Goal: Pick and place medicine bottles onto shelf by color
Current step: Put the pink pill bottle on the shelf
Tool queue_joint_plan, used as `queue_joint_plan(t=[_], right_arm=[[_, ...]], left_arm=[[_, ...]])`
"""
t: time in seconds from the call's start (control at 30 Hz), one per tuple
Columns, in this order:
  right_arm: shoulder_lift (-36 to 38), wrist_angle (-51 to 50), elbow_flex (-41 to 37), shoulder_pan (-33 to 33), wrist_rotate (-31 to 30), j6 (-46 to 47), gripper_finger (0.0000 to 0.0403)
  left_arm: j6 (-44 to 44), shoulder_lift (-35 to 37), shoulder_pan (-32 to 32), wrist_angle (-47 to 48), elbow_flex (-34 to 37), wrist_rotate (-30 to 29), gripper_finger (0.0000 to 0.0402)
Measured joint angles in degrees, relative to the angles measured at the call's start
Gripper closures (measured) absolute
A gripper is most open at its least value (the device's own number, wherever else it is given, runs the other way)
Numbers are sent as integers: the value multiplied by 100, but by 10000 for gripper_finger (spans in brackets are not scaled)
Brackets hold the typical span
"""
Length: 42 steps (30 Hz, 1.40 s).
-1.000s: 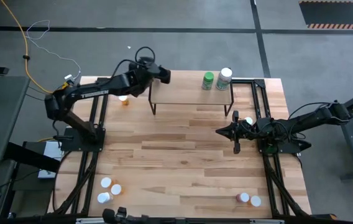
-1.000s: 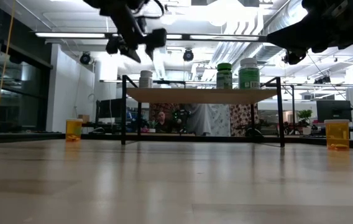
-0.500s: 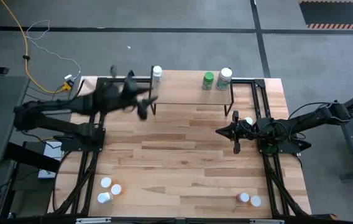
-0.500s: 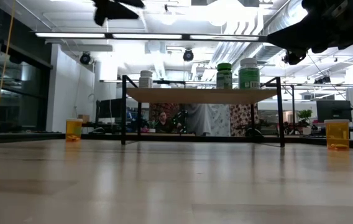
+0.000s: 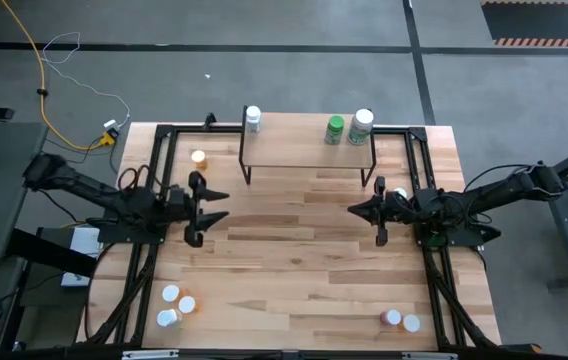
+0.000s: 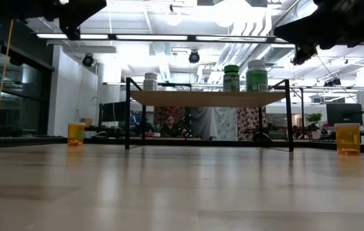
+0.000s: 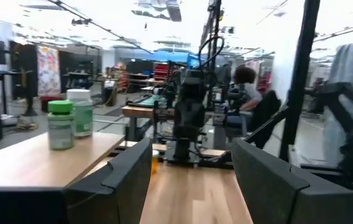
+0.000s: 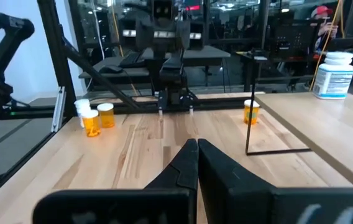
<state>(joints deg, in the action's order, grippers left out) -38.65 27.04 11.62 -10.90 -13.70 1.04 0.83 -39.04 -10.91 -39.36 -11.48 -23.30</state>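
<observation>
The shelf [image 5: 304, 152] stands at the table's far middle. On its top stand a white bottle [image 5: 253, 119] at the left end, and a green bottle [image 5: 335, 129] and a white-capped bottle [image 5: 362, 126] at the right end. My left gripper [image 5: 220, 204] hangs open and level near the table's left side, nearer than the shelf, with nothing between its fingers [image 7: 123, 180]. My right gripper [image 5: 354, 211] is shut and level at the right, facing it. One orange bottle [image 5: 198, 159] stands left of the shelf. Another orange bottle [image 5: 399, 193] stands by the right arm.
Three white-capped bottles [image 5: 174, 305] stand at the near left corner and two [image 5: 402, 320] at the near right. Black frame rails [image 5: 154, 170] run along both sides of the table. Bare wood [image 5: 294, 250] lies between the two grippers and toward the near edge.
My left gripper has drawn back from above the shelf's left end toward the table's near and left side. It has tipped from pointing down to level. The white bottle stays upright on the shelf.
</observation>
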Motion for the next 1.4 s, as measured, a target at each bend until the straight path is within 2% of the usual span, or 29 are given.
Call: queue_joint_plan(t=[0.13,1.03,1.2,1.4], right_arm=[[2,39,0,2,-178,-2,403],[1,241,0,1,-284,150,397],[0,241,0,0,-347,272,364],[0,243,0,0,-476,715,273]], left_arm=[[99,17,-77,-96,34,-351,190],[250,6,-77,-34,30,-327,190],[242,6,-77,-34,30,-323,190],[242,4,-77,-34,30,-318,190]])
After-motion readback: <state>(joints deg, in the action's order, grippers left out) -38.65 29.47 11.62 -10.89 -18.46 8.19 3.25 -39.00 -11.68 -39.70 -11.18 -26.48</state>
